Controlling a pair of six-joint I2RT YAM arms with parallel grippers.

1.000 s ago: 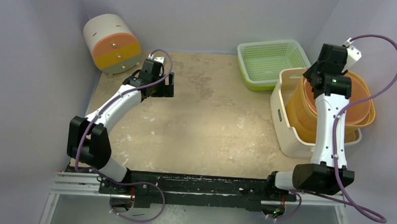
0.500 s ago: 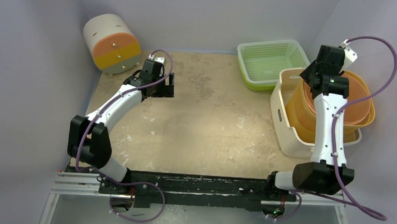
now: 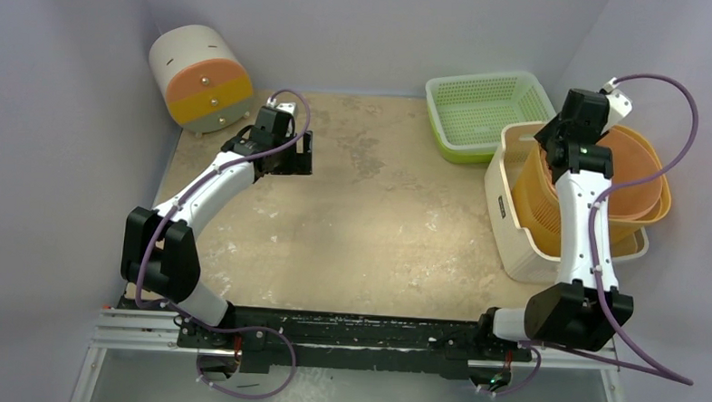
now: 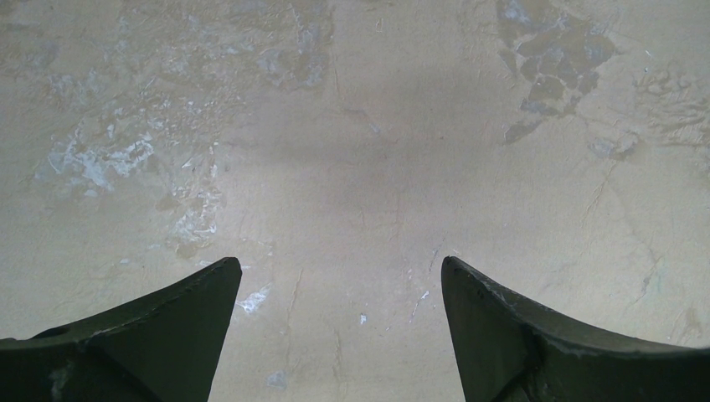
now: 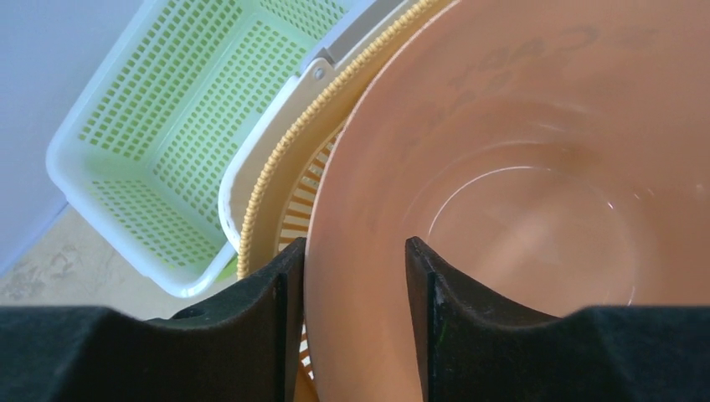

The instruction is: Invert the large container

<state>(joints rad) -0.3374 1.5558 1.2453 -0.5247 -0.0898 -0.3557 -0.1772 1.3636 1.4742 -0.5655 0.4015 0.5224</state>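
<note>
The large container (image 3: 506, 221) is a cream tub standing upright at the table's right edge; its rim also shows in the right wrist view (image 5: 243, 180). A tall yellow-orange slotted bin (image 3: 538, 204) stands tilted inside it, with a smooth peach bin (image 3: 630, 168) nested in that. My right gripper (image 5: 356, 243) is over the tub's far left part (image 3: 554, 142). It is closing on the peach bin's (image 5: 519, 209) rim, one finger outside the wall and one inside. My left gripper (image 3: 302, 153) is open and empty above bare table (image 4: 339, 264), far from the tub.
A green perforated basket (image 3: 483, 107) sits just behind and left of the tub, also seen in the right wrist view (image 5: 167, 142). A round cream and orange drawer unit (image 3: 204, 77) stands at the back left corner. Walls close in on left, back and right.
My right wrist has shifted slightly to the front and left, and the nested orange bins have tilted and moved a little with it. The left arm has not moved.
</note>
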